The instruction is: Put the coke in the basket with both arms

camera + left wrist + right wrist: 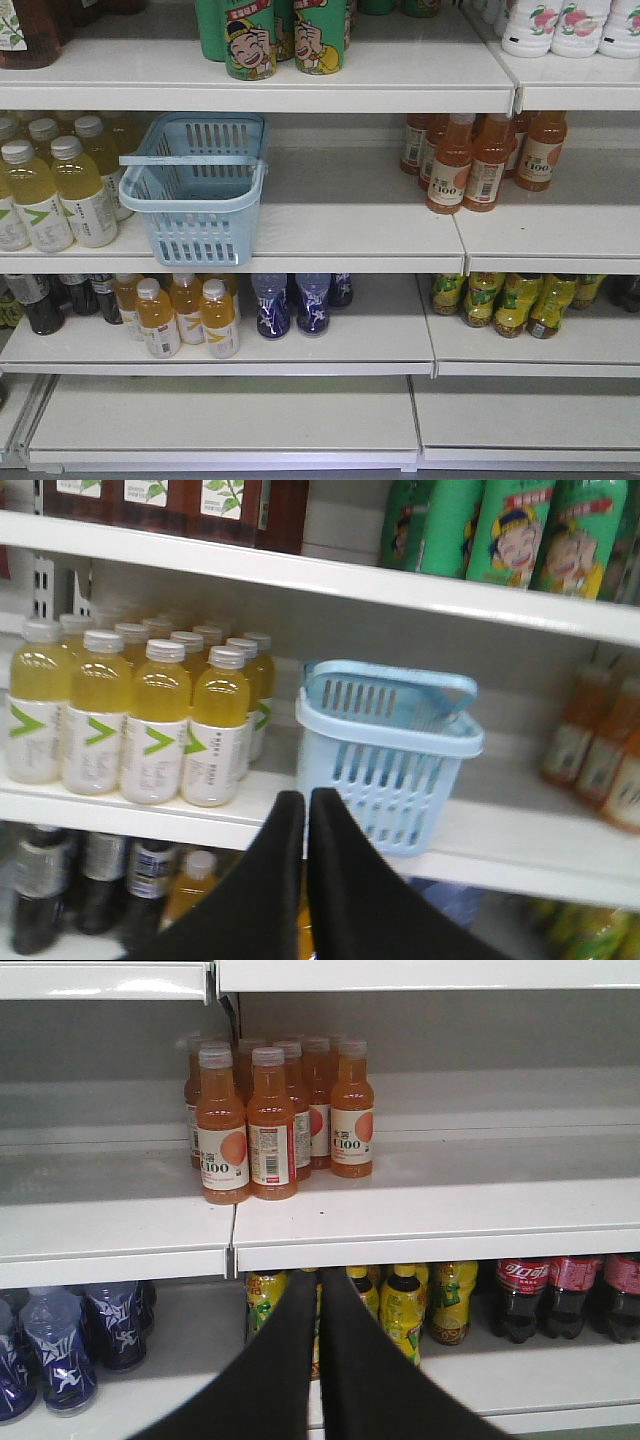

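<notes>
The light blue basket [197, 200] stands on the middle shelf, its flat handle lying across the rim. In the left wrist view the basket [385, 755] is ahead and a little right of my left gripper [307, 800], whose black fingers are pressed together, shut on nothing. My right gripper [319, 1278] is also shut and empty, held in front of the lower shelf's yellow-green bottles. The coke is in the right wrist view. Neither arm shows in the front view.
Yellow drink bottles [60, 190] stand left of the basket, orange juice bottles [470, 160] to its right. Dark cola bottles with red labels [545, 1295] sit on the lower shelf at the right, next to yellow-green bottles [405, 1305]. Blue bottles [290, 300] stand below the basket.
</notes>
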Robot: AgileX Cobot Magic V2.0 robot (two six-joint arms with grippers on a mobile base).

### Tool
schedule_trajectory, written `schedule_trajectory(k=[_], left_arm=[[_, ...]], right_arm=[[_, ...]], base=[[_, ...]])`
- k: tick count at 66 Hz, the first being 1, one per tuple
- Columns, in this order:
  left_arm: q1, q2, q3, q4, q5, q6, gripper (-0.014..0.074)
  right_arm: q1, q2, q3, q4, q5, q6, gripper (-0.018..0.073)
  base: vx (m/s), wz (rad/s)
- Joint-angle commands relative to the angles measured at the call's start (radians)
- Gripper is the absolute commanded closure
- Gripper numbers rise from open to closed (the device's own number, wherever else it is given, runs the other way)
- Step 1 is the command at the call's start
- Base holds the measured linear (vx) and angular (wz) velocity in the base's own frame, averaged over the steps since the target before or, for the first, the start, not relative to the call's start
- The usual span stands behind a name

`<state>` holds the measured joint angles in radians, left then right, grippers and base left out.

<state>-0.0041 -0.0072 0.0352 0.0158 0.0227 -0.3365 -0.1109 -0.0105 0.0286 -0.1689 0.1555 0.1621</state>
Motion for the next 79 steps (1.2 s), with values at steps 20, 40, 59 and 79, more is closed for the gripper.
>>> schedule_trajectory(k=[20, 40, 59, 79], left_arm=[[-0.003, -0.019, -0.034, -0.673, -0.160, -0.549, 0.0602], [-0.005, -0.017, -0.321, -0.743, -0.172, -0.756, 0.0602], [-0.005, 0.158, -0.617, -0.347, -0.194, -0.764, 0.0602], [-0.131, 0.456, -0.643, 0.028, -0.530, -1.035, 0.0602]], right_arm=[[-0.006, -0.013, 0.006, -0.012, -0.079, -0.009, 0.0561], [-0.006, -0.013, 0.006, -0.012, -0.079, -0.009, 0.0561], [-0.006, -0.013, 0.006, -0.012, -0.079, -0.009, 0.0561], [-0.006, -0.013, 0.006, -0.012, -0.081, -0.009, 0.0561]], base=[[0.00, 0.00], [0.00, 0.00], [0.00, 0.00], [0.00, 0.00]])
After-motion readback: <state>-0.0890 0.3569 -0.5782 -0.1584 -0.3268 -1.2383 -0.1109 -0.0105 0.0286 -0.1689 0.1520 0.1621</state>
